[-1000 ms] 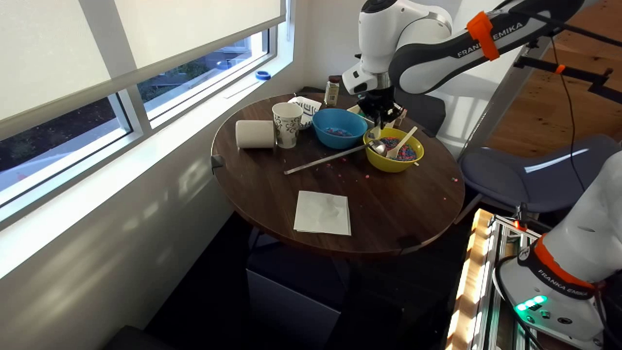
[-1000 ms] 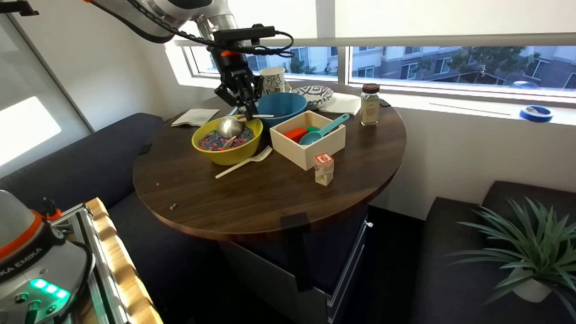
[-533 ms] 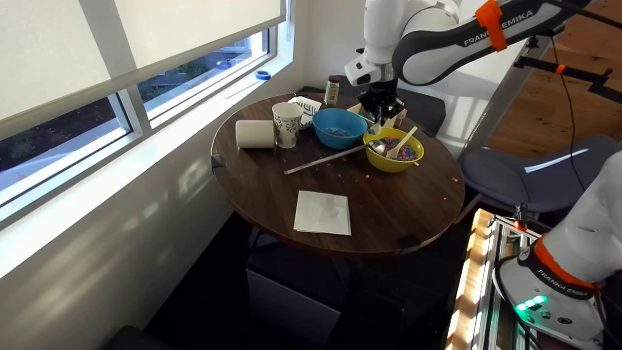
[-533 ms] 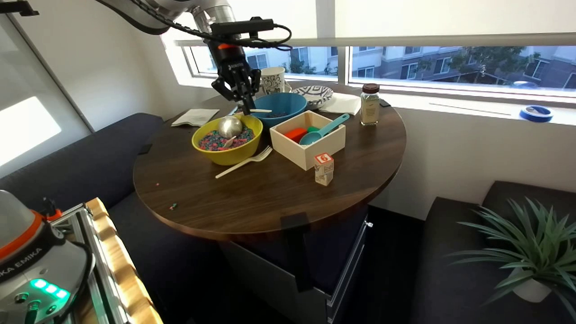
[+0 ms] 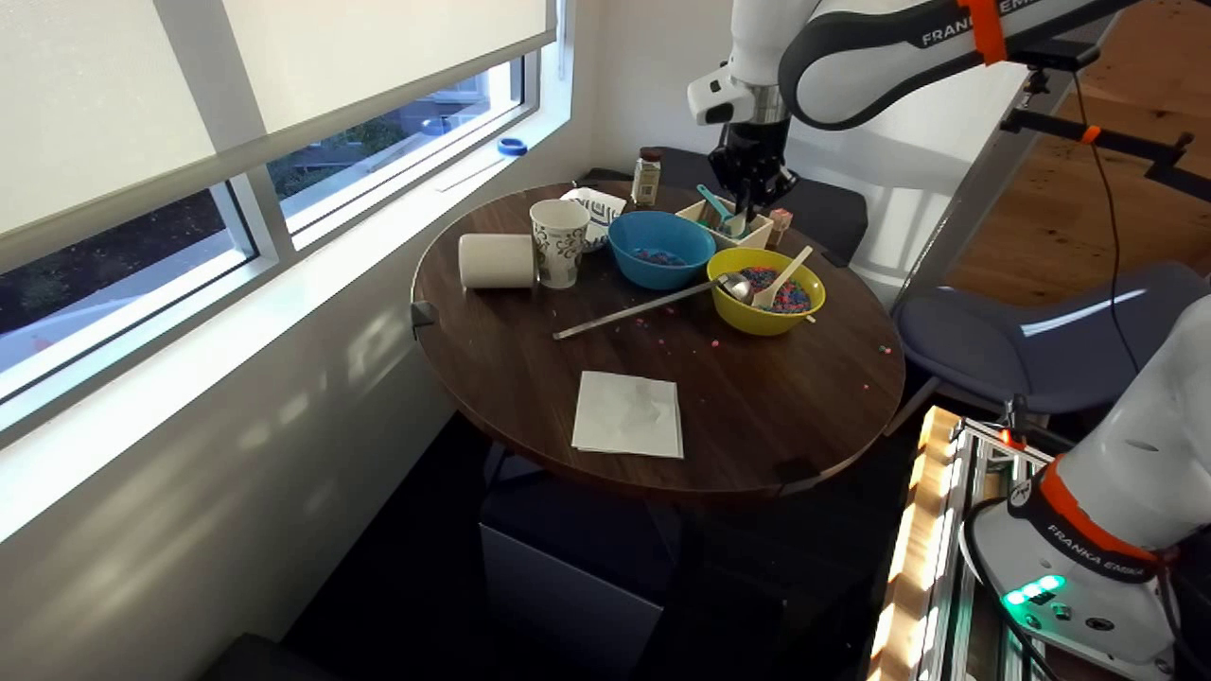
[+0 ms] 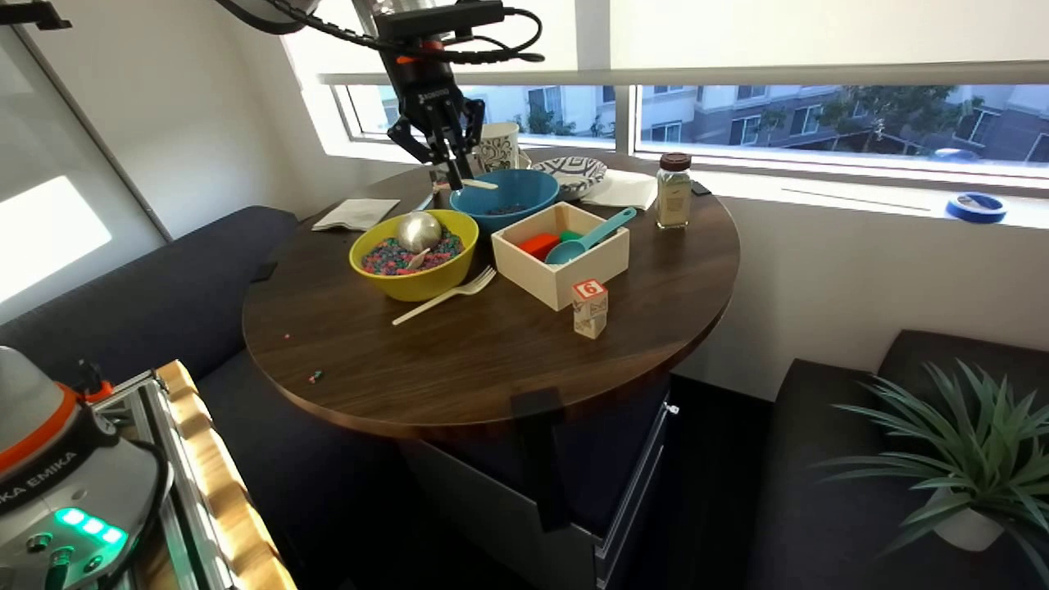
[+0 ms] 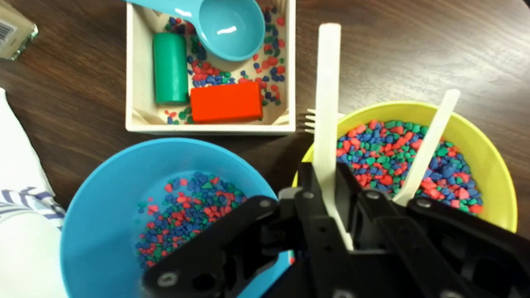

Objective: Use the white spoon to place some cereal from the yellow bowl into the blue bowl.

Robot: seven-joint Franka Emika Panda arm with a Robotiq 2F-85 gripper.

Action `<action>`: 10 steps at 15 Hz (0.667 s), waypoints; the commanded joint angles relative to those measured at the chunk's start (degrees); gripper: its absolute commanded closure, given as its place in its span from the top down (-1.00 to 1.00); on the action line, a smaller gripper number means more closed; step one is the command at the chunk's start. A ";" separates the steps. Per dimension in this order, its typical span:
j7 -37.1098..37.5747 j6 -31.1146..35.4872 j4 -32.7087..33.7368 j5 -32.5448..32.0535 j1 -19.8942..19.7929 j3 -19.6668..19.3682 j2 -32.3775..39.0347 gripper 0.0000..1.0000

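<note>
Raised above the desk [image 5: 757, 407], the gripper [image 7: 326, 180] has the white spoon [image 7: 327, 82] clamped by its handle between its fingers. In the wrist view the handle runs forward from the fingertips, crossing in front of the rim of the yellow bowl [image 7: 499, 190]; in an exterior view the pale head [image 5: 738, 225] shows just below the fingertips, too small to tell whether it carries anything. The yellow bowl and the blue bowl [image 7: 95, 227] sit upright just beside each other, and both hold cereal [image 7: 381, 153], loose bits of red, green and blue. More bits lie in a wooden box [image 6: 529, 277] near them, along with a teal scoop [image 7: 232, 31], a red block [image 7: 225, 102] and a green cylinder [image 7: 170, 68]. A second pale spoon [image 7: 430, 140] leans in the yellow bowl, where a metal ladle [image 6: 419, 232] also rests, and a white fork [image 6: 442, 299] lies on the desk just beside that bowl.
</note>
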 commanded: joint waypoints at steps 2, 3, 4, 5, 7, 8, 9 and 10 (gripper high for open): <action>7.86 3.86 2.19 1.27 -0.68 -1.12 2.61 -0.92; 10.23 4.99 2.55 -0.08 -0.78 -1.15 3.39 -0.92; 12.03 5.93 3.14 0.06 -0.78 -1.14 4.38 -0.92; 14.17 6.84 3.82 0.39 -0.79 -1.08 5.60 -0.92; 18.62 7.40 5.16 -1.27 -0.56 -0.82 8.01 -0.92; 20.79 7.14 5.90 -2.25 -0.35 -0.67 9.18 -0.92; 22.94 6.52 6.83 -3.64 -0.06 -0.49 10.45 -0.92; 24.65 5.65 7.79 -4.96 0.26 -0.34 11.61 -0.92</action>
